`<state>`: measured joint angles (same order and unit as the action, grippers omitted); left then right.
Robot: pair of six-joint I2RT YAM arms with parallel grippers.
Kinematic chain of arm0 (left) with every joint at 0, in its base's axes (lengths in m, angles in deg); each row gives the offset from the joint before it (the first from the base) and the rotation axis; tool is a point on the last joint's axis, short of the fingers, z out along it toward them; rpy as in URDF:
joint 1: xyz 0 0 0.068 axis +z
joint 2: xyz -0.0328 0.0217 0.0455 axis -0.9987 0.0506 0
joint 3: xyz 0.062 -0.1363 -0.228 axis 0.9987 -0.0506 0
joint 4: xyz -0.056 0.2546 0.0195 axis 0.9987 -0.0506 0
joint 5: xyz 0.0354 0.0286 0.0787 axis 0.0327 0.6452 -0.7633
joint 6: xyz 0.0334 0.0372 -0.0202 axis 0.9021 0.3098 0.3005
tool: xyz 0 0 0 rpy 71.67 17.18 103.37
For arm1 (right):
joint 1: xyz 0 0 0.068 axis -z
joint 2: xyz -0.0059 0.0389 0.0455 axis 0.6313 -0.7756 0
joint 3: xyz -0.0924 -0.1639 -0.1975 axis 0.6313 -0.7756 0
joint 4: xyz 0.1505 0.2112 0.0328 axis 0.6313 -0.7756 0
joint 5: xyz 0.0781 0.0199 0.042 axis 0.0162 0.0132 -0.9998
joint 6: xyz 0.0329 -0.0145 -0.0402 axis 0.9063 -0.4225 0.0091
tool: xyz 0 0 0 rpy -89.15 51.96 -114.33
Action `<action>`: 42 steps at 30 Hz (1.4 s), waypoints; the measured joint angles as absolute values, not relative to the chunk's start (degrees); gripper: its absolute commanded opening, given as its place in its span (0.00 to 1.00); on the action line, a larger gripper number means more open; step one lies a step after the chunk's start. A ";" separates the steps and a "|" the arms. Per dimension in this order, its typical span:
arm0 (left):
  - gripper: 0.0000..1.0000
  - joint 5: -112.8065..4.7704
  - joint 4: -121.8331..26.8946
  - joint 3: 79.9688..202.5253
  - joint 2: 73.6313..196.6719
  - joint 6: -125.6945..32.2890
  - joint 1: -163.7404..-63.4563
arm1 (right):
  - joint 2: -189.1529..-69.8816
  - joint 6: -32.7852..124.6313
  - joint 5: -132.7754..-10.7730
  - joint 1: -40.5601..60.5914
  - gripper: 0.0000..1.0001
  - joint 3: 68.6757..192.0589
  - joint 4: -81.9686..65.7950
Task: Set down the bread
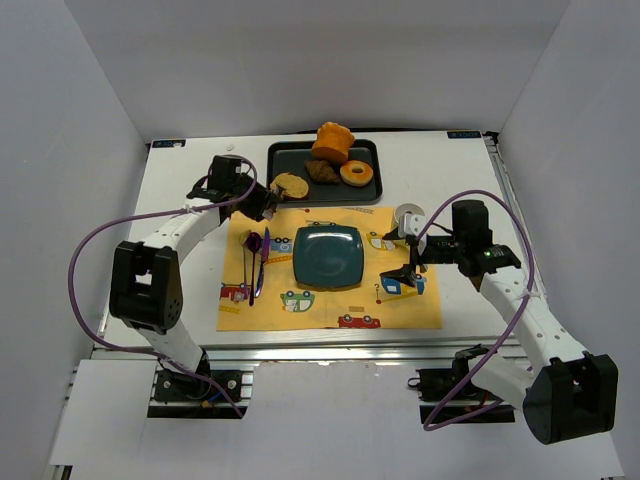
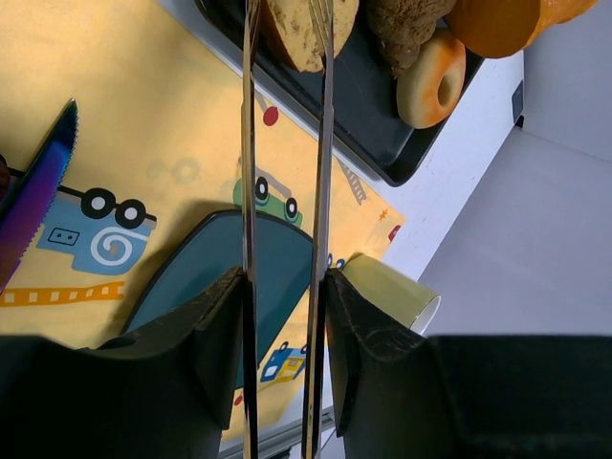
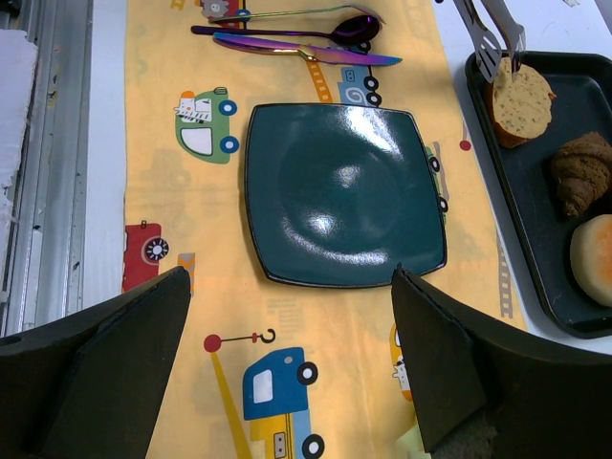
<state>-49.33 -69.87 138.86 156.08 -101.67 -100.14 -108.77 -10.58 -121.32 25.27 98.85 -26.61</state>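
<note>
The bread (image 1: 290,185) is a tan oval slice at the left end of the black tray (image 1: 300,150). It also shows in the left wrist view (image 2: 296,29) and the right wrist view (image 3: 521,100). My left gripper (image 1: 258,203) (image 2: 284,287) is shut on metal tongs (image 2: 323,191). The tong tips (image 3: 492,38) straddle the bread's edge; I cannot tell if they pinch it. The teal plate (image 1: 328,256) (image 3: 344,196) (image 2: 277,277) lies empty on the yellow placemat (image 1: 330,310). My right gripper (image 1: 402,258) (image 3: 289,277) is open and empty, above the mat right of the plate.
The tray also holds a brown croissant (image 1: 322,171), a ring donut (image 1: 355,174) and an orange bun (image 1: 332,140). A purple spoon and a purple knife (image 1: 257,262) lie left of the plate. A pale cup (image 1: 408,215) (image 2: 392,292) lies right of it.
</note>
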 measured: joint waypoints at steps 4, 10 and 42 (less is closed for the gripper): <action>0.48 -49.29 -69.82 138.79 156.08 -101.78 -99.83 | -108.77 -10.58 -121.32 25.30 0.89 98.85 -26.61; 0.49 -49.11 -68.84 137.22 156.08 -102.45 -99.24 | -108.77 -10.58 -121.34 25.32 0.89 98.85 -26.58; 0.01 -46.58 -65.52 137.02 158.57 -102.17 -98.87 | -108.77 -10.87 -121.43 26.04 0.89 98.83 -27.00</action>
<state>-46.58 -65.52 137.02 158.57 -102.17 -98.87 -108.77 -10.87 -121.43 26.04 98.83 -27.00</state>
